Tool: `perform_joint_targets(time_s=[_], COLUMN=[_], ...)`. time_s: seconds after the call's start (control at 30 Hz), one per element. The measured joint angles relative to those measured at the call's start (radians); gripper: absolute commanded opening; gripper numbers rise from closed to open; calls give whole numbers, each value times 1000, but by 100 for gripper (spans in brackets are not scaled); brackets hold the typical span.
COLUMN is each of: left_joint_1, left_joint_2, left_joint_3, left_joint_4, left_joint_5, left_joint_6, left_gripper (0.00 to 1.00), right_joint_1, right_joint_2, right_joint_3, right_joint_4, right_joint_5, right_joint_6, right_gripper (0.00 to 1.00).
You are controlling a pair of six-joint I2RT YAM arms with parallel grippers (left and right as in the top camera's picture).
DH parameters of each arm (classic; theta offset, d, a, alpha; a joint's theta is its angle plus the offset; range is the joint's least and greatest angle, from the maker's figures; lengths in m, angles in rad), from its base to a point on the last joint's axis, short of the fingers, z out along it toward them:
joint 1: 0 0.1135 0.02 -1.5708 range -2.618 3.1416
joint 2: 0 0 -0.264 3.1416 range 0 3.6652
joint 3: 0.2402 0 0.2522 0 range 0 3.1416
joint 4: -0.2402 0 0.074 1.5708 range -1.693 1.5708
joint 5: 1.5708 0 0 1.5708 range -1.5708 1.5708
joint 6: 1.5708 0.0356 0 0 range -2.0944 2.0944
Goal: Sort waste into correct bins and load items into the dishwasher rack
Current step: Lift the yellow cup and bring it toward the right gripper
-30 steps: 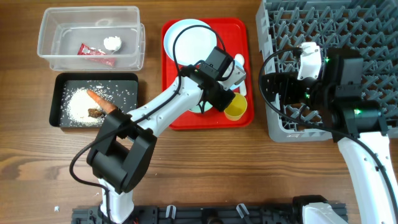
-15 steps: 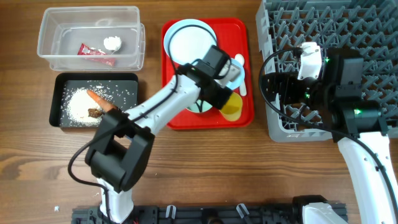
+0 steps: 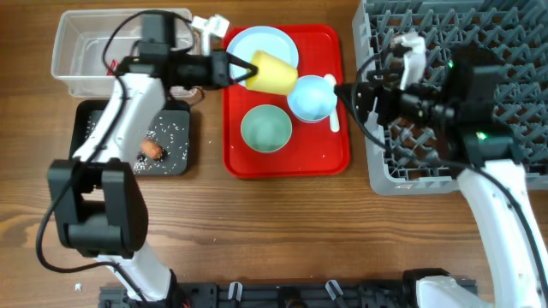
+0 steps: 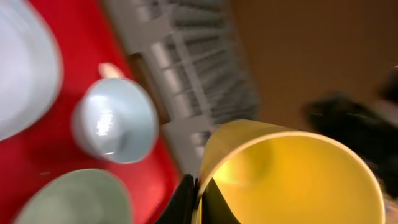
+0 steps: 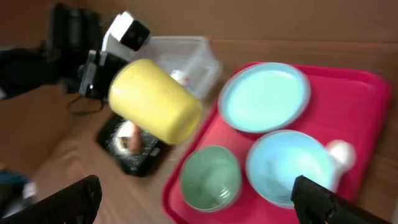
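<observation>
My left gripper is shut on the rim of the small yellow cup and holds it on its side in the air above the red serving tray. The jaws pinch the cup wall in the left wrist view, with the cup filling the lower right of that view. On the tray sit the pale blue plate, the pale blue bowl, the mint-green bowl and the white spoon. My right gripper is open and empty at the left edge of the grey dishwasher rack.
The clear tub stands at the back left, partly hidden by my left arm. The black tray in front of it holds rice grains and an orange-brown lump. In the right wrist view the cup hangs above the tray.
My left arm has swung up and left, lifting the yellow cup off the red tray and tipping it on its side. The pale blue bowl now shows. My right gripper has shifted left.
</observation>
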Motion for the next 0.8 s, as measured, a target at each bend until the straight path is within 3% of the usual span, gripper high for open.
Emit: perform_joint_targets(time_s=[0.1,0.27,0.5,0.8], left_joint_1=[28,34,34,-3], left_joint_2=[0,0,0,0], left_joint_3=[0,0,0,0], left_joint_4=[8,14,23,59], left_joint_5=[160,297,346,352], left_joint_6=[-23,-46,-54,-61], left_gripper=[4,4,4,4], right_joint_1=[0,13,93,207], right_joint_2=[83,213,285,287], right_joint_3=[1,2,2,3], right_joint_4=[109,340,504,603], right_joint_5=[-130,-341,-427,-359], right_joint_6=[5,60,138,225], right_gripper=[100,100,100,97])
